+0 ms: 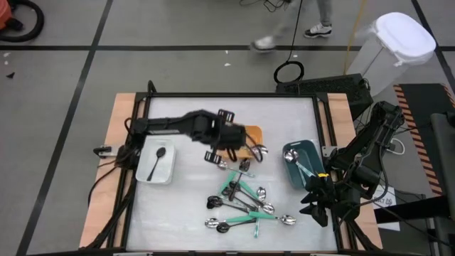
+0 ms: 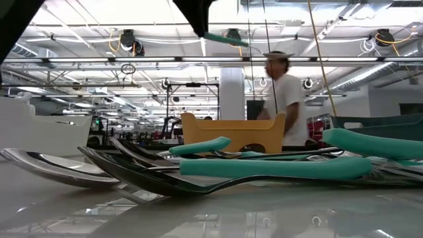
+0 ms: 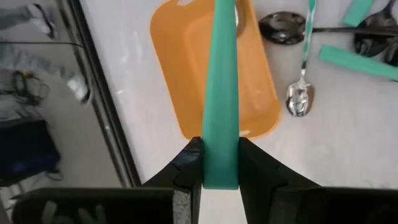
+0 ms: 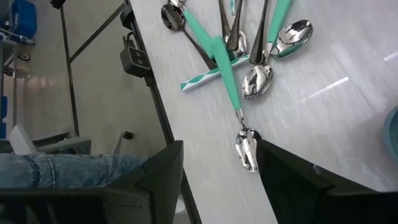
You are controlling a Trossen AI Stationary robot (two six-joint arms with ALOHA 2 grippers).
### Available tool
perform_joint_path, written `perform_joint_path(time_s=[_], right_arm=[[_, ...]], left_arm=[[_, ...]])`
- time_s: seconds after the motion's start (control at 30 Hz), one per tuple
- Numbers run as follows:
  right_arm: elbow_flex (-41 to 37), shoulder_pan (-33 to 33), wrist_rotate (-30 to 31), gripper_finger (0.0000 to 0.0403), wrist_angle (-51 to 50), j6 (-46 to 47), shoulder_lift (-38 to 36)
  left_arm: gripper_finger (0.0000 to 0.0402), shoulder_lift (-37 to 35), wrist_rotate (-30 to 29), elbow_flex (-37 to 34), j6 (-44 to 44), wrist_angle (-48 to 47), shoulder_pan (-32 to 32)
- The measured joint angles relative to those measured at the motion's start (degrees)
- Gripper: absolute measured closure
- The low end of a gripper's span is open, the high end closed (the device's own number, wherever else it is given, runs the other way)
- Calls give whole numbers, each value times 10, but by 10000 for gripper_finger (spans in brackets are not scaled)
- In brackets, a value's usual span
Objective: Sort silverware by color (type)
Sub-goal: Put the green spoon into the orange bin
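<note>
1. Pale grey counter (image 1: 185, 206) inside a dark frame, on a concrete floor with black lines; a person (image 2: 285, 99) walks past beyond it.
2. Teal-handled utensil (image 3: 221, 93) is held above the orange bin (image 3: 186, 68); its long axis runs straight out from the left tool (image 3: 219, 165), over the bin's length; its far end is cut off in the wrist view.
3. Its handle is flat, plain teal, with a squared end.
4. Left tool's fingers (image 3: 186, 163) are clamped on that handle's end, one on each flat edge.
5. Other silverware (image 1: 245, 203) lies crossed in a loose pile mid-counter: shiny silver bowls, teal or black handles, some striped teal and white.
6. One black spoon (image 1: 158, 161) lies in the white bin (image 1: 146, 171); teal-handled pieces lie in the dark teal bin (image 1: 309, 151).
7. Right tool (image 1: 318, 201) waits at the counter's right edge, fingers apart, holding nothing.
</note>
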Motion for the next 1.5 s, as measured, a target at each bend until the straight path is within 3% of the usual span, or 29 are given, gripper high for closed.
perform_joint_path(time_s=[0.17,0.63,1.13,1.5], right_arm=[[0,0,0,206,2,15,0],[0,0,1,206,-7,16,1],[0,-1,3,206,-36,16,2],[0,-1,4,206,-55,43,2]], left_arm=[[329,0,42,0,59,0,45],[329,41,85,-5,182,0,127],[329,123,90,-5,181,3,134],[324,122,131,-5,201,35,148]])
